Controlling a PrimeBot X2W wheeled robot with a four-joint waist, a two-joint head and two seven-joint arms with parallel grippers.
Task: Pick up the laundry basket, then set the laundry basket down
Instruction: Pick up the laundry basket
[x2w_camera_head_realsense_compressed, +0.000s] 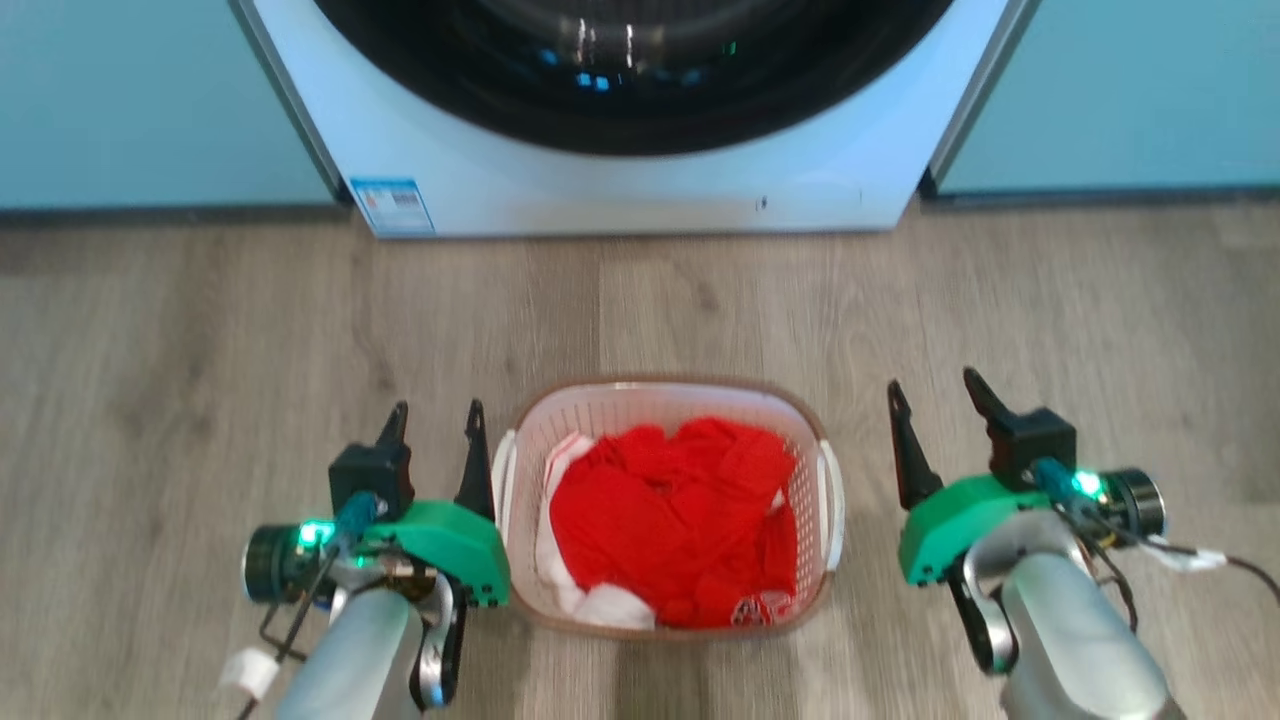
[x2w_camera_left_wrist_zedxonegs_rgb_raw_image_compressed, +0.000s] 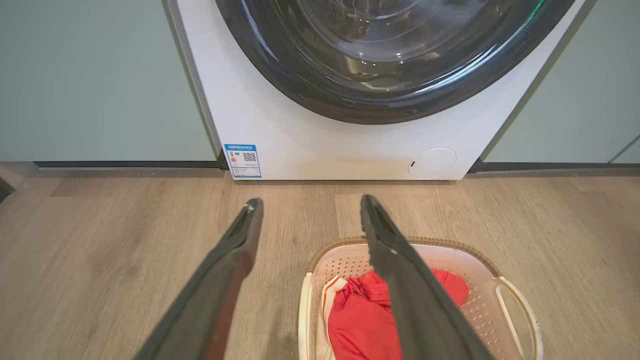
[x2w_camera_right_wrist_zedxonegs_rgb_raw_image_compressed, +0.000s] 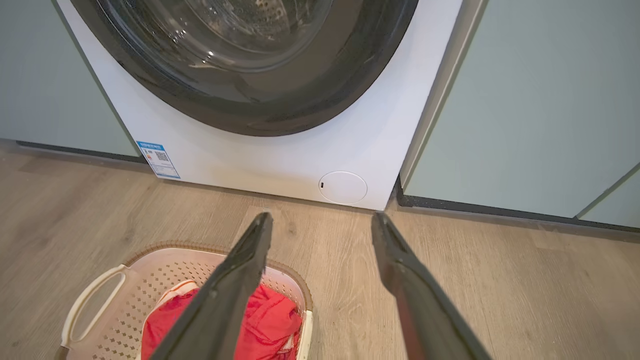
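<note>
A big white front-loading washing machine (x2w_camera_head_realsense_compressed: 620, 190) with a dark round door stands at the far edge of the pale wood-plank floor (x2w_camera_head_realsense_compressed: 200, 340). On the floor before it, well apart, sits the small white perforated plastic laundry basket (x2w_camera_head_realsense_compressed: 660, 385), brown-rimmed and holding crumpled red and white cloth (x2w_camera_head_realsense_compressed: 680, 510). The left gripper (x2w_camera_head_realsense_compressed: 437, 410) hangs spread and empty just beside its left handle, and the right gripper (x2w_camera_head_realsense_compressed: 932, 380), likewise spread and empty, is near its right handle.
</note>
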